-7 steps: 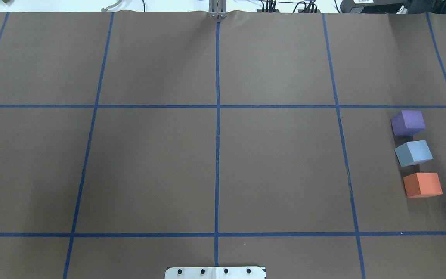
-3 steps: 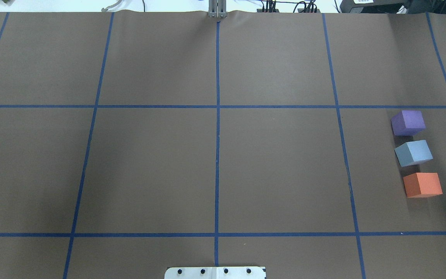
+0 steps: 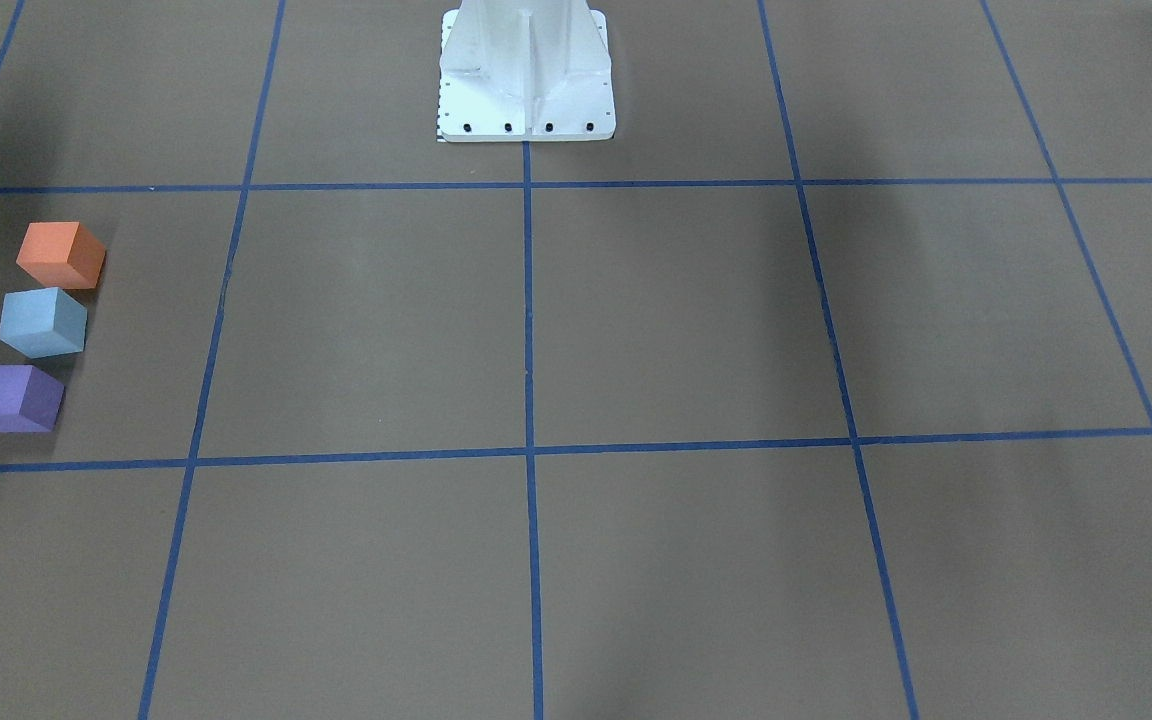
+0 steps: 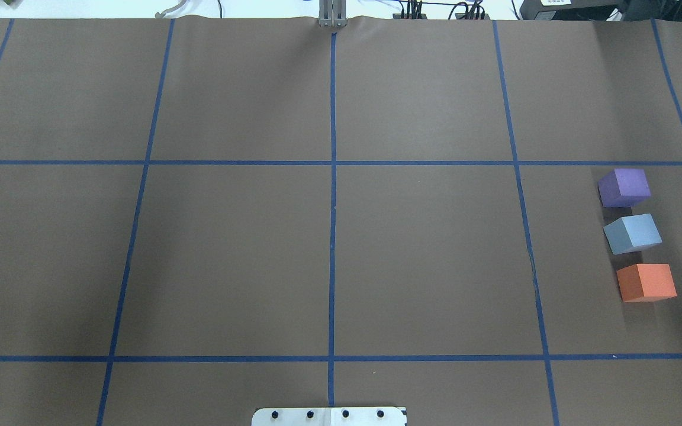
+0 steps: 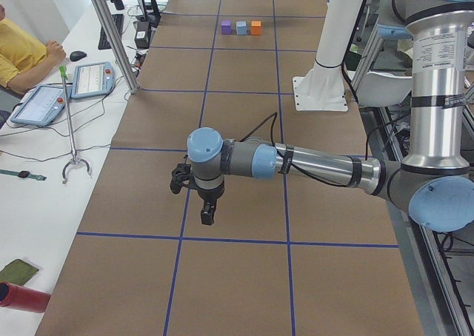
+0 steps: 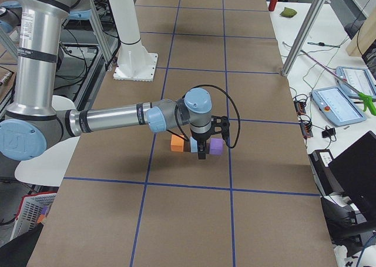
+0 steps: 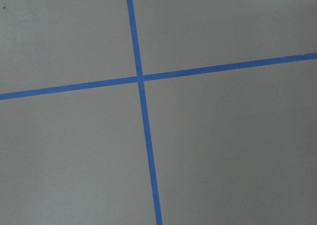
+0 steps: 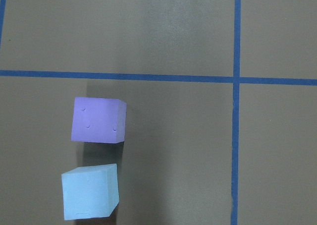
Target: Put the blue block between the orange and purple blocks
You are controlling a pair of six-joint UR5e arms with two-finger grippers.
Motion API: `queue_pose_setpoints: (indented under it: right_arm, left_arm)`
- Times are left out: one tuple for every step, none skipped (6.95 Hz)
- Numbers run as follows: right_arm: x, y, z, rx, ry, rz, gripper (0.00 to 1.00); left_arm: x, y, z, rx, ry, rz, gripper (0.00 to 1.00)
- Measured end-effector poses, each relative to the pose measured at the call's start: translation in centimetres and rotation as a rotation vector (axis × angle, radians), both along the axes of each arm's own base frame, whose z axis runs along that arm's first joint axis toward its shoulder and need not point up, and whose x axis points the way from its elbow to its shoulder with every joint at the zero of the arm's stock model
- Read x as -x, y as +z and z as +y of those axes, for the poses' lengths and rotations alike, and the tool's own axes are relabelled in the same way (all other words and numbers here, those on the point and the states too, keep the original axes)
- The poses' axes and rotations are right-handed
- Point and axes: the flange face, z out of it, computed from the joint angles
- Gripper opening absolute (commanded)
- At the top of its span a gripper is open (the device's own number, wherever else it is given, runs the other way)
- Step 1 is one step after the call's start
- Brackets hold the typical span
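Note:
The blue block [image 4: 632,233] stands on the brown table between the purple block [image 4: 625,187] and the orange block [image 4: 646,282], in a row at the right, with small gaps. The front view shows the orange [image 3: 60,255], blue [image 3: 42,322] and purple [image 3: 13,398] blocks. The right wrist view looks down on the purple [image 8: 98,120] and blue [image 8: 90,191] blocks. My right gripper [image 6: 201,155] hangs above the row, holding nothing I can see; it is open. My left gripper [image 5: 208,216] hangs over bare table far from the blocks; it is open too.
Blue tape lines [image 4: 333,207] divide the table into squares. The white robot base [image 3: 526,70] stands at the near edge. A side desk holds tablets [image 5: 44,103], a grabber tool [image 5: 72,158] and a seated person [image 5: 22,55]. A metal post [image 5: 111,32] stands at the table's edge.

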Motion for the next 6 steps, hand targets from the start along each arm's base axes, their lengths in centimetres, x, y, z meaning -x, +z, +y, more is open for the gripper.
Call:
queue_pose_setpoints:
  right_arm:
    - [-0.1,0.2,0.2,0.0,-0.002,0.004,1.0]
    - [-0.1,0.6,0.6,-0.002,-0.01,0.01,1.0]
    - [-0.2,0.9,0.8,-0.006,-0.02,0.014,1.0]
    - [-0.2,1.0,1.0,-0.008,-0.025,0.015,1.0]
    - [-0.2,1.1,1.1,-0.008,-0.026,0.015,1.0]
    - [-0.3,1.2,1.2,-0.004,-0.027,0.016,1.0]
  left_arm:
    - [0.1,0.7,0.6,0.011,0.002,0.0,1.0]
    - [0.1,1.2,1.0,0.023,0.003,0.0,1.0]
    - [0.2,1.9,1.5,0.038,0.002,-0.001,1.0]
    - [0.2,2.2,1.8,0.05,-0.005,-0.001,1.0]
    - [0.3,2.1,1.8,0.061,-0.02,-0.001,1.0]
    - [0.3,1.9,1.6,0.072,-0.036,-0.001,1.0]
